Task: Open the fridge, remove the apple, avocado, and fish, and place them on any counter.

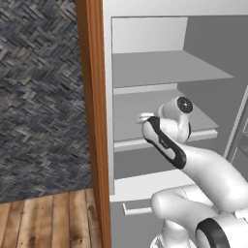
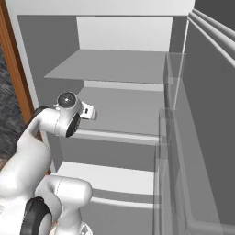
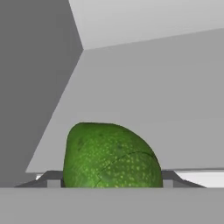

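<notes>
Grey shelving fills the fridge (image 2: 124, 69), its door swung wide, and the white arm (image 1: 167, 145) is reached in over the middle shelf (image 1: 145, 109). In the hand view, the avocado (image 3: 111, 155) is seen dead ahead and very close, sitting between the two fingertips (image 3: 52, 178) of the hand (image 3: 110, 181). The jaws are spread wide at its flanks; contact cannot be told. Its long axis appears to run across the jaws.

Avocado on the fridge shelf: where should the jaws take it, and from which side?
Across the avocado's broad middle, coming straight in from the open front of the fridge. In the hand view it lies between the two fingertips, domed top up, its bulk wider than the rounded top.
</notes>
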Robot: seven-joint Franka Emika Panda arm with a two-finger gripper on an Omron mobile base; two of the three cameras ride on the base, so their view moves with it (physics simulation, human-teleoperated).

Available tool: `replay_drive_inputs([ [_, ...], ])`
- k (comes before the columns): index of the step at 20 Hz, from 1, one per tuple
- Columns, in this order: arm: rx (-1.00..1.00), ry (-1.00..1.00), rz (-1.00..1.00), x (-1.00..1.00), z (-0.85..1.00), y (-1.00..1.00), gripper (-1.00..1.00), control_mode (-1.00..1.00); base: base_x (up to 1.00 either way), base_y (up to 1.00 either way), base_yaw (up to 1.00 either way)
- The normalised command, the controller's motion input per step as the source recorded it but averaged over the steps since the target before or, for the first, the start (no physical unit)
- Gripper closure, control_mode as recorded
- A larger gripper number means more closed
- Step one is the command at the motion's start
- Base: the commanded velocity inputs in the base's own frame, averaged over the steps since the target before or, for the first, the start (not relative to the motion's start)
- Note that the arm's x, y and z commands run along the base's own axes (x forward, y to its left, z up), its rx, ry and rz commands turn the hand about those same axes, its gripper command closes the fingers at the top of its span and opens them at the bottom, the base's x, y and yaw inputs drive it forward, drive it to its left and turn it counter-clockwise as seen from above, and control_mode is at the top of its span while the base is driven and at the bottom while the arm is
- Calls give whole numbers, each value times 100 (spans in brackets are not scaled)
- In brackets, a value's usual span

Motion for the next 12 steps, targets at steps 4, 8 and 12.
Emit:
replay_drive_inputs([
  [4,0,11,0,-73,99,-11,100,-100,0,0,0],
  [8,0,13,-3,-76,80,0,100,-100,0,0,0],
  [12,0,10,-7,-69,87,-10,100,-100,0,0,0],
])
